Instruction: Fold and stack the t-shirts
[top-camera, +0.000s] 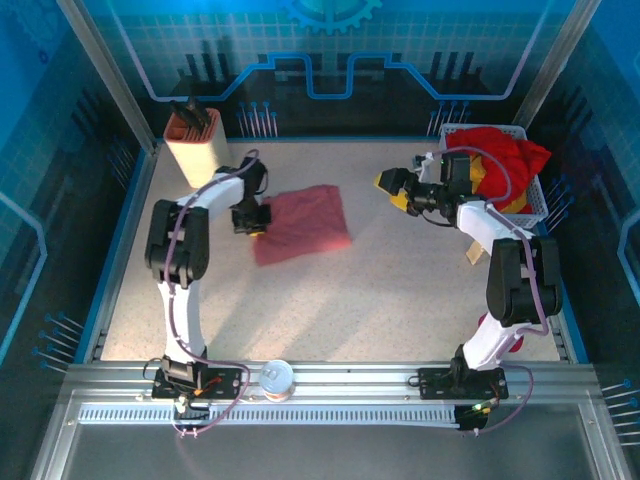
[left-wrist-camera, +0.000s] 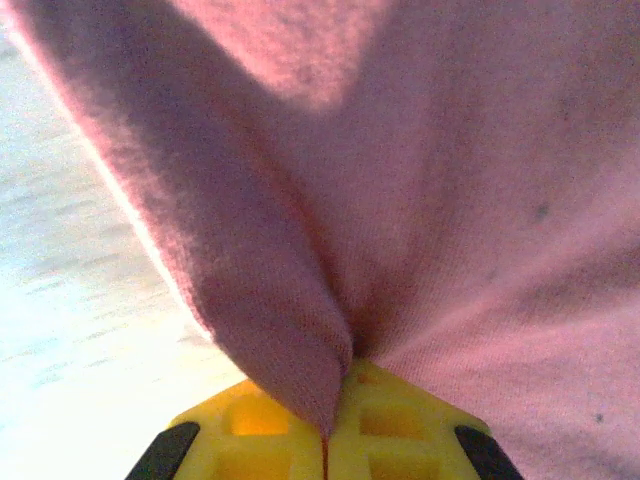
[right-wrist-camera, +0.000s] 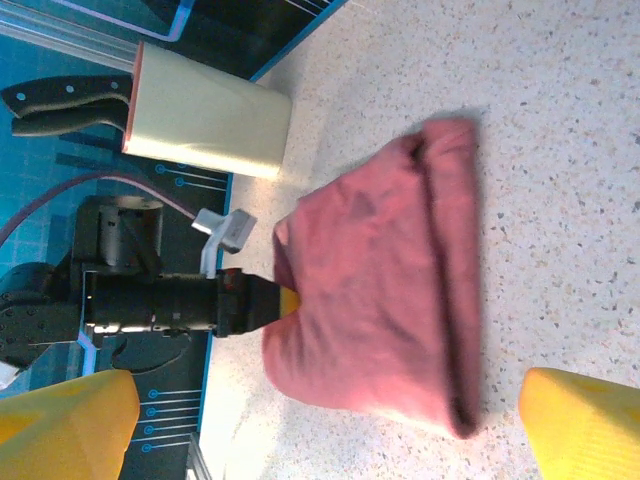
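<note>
Cool, even light falls from above on the speckled white tabletop (top-camera: 400, 300), with pale, soft shadows beside both arms and a blue glow along the walls. Just above the closed left pincer (left-wrist-camera: 325, 440), the dusty salmon-pink cloth shirt (left-wrist-camera: 450, 200) is soft-focused and its fold deeply shaded. The tabletop to the left of it is blown out and streaked. The right pincer's blunt yellow fingertips (right-wrist-camera: 585, 420) are blurred.

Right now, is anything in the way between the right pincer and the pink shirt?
Nothing visible. Only table lies between the right pincer and the pink shirt. The left pincer pinches its other side.
</note>
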